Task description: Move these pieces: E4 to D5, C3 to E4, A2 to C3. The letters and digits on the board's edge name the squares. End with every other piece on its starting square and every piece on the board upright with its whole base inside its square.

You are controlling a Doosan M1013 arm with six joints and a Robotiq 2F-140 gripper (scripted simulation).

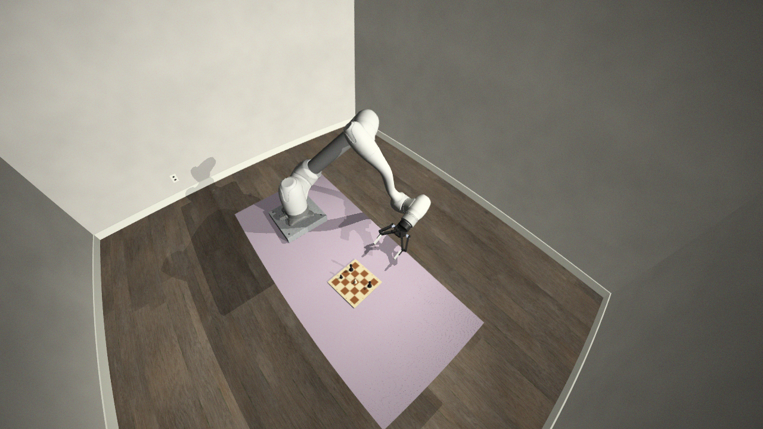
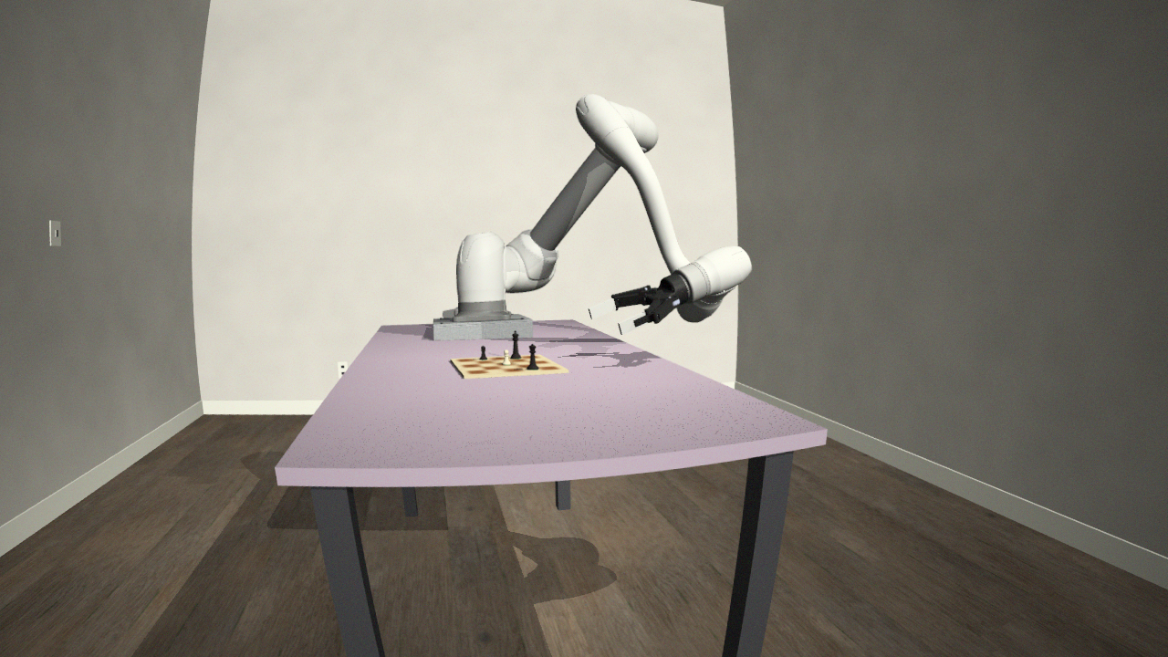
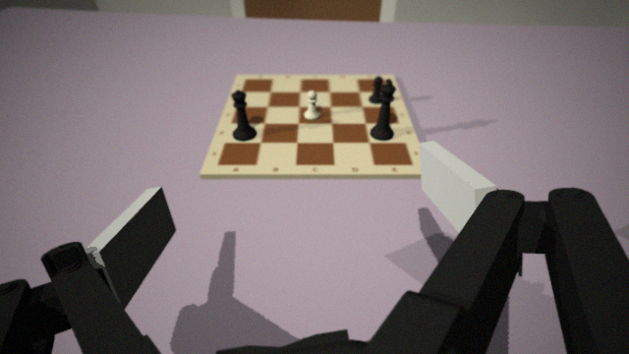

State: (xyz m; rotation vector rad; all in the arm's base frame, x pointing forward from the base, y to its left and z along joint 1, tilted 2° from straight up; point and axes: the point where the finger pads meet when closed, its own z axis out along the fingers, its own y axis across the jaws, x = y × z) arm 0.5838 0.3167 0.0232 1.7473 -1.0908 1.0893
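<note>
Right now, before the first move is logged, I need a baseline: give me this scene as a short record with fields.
board: five-by-five chessboard on the purple table
pieces: three black, one white, all upright
white piece: pawn, mid-board
black pieces: one on the A file, two on the E file
gripper: gripper open, empty, off the board
moves done: none apparent

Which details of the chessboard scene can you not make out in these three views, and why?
- Edge letters on the board: wrist view, blurred; too small elsewhere.
- Far black piece: wrist view, partly hidden behind the tall black piece, type unclear.
- Piece types: top view, too small.
- Open, empty hand: wrist view, lower part cut off by the edge.
</note>
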